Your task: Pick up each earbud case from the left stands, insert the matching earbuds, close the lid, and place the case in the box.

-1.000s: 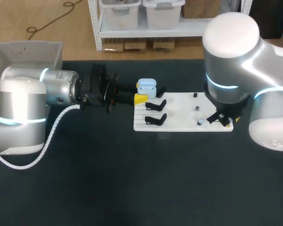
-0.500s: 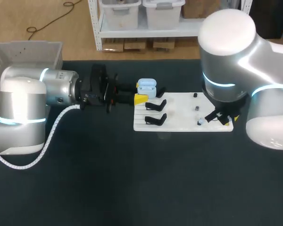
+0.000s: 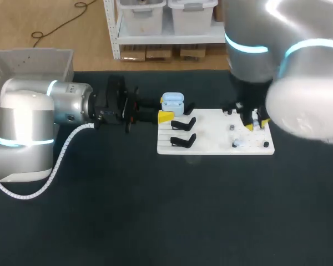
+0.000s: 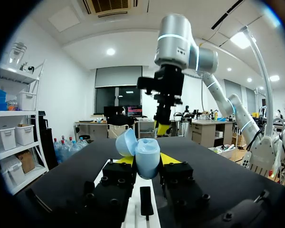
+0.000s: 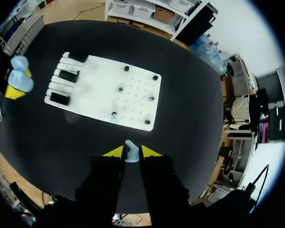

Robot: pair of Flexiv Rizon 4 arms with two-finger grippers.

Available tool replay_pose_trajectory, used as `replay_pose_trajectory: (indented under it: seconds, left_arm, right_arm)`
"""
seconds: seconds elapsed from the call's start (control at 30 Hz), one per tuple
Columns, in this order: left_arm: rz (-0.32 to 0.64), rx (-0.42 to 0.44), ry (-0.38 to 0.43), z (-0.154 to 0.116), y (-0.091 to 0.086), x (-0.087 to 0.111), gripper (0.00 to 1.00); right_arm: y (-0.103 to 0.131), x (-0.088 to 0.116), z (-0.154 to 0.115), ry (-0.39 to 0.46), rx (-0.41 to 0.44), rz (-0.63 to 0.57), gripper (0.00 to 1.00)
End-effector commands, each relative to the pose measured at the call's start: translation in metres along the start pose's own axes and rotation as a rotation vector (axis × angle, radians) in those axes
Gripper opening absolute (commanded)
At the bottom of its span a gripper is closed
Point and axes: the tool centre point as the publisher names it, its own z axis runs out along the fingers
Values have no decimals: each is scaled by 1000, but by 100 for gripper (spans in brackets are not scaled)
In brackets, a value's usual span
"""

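Right wrist view: earbud [image 5: 130,156] pinched between right gripper [image 5: 132,152] tips, left gripper [image 4: 147,160] clasping case [image 4: 147,153].

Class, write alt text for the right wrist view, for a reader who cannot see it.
The right gripper holds a small pale blue earbud between its yellow tips, above a white rectangular pegboard. A light blue open earbud case is held up beyond the board's stand end.

In the head view, your right arm [image 3: 288,66] is blurred, cut off at two edges, and hides part of the right gripper [image 3: 254,124]. The items [image 3: 232,128] on the white board [image 3: 211,145] are too small to identify. In the left wrist view, the earbud case [image 4: 143,154] covers only a little of the left gripper [image 4: 147,160].
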Motion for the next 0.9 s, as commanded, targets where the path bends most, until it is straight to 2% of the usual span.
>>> replay_pose_trajectory:
  seconds: [0.03,0.13,0.43,0.53,0.9]
  left_arm:
    - [0,1,1,0,1,0,0]
    - [0,1,1,0,1,0,0]
    - [0,1,1,0,1,0,0]
    - [0,1,1,0,1,0,0]
    - [3,9,4,3,-1,1,0]
  right_arm:
    - [19,-16,-36,91,14,16,0]
    - [32,-22,-44,132,0,45,0]
    - [67,-33,-55,254,6,-19,0]
    - [69,-34,-54,227,2,-28,0]
    - [69,-34,-54,227,2,-28,0]
